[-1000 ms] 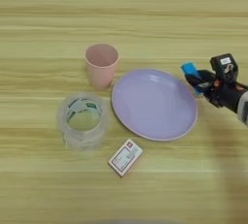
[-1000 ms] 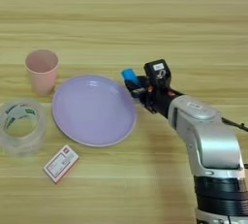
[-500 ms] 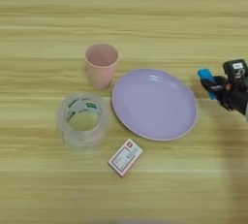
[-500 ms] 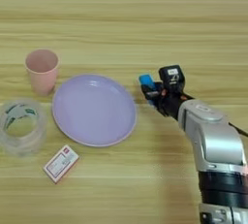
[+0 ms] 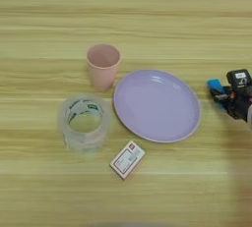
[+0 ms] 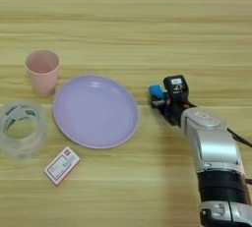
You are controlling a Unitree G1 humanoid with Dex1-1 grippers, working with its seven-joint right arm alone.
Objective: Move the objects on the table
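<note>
Your right gripper (image 6: 162,100) is closed on the small blue block (image 6: 157,92), which sits at 3 o'clock of the lavender plate (image 6: 95,111), near its rim but not touching. The block looks light, stiff and a little smooth, so I think you should hold it across its two flat sides, near the middle. The pink cup (image 6: 42,71) stands at 10 o'clock of the plate.

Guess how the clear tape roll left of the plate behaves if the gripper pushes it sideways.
The tape roll lies flat on its open end on the table, so it would probably slide, not roll. It looks hollow but thick-walled, so likely not very light, and may flex only a little under a squeeze. Pushed right, it would probably soon meet the lavender plate.
</note>
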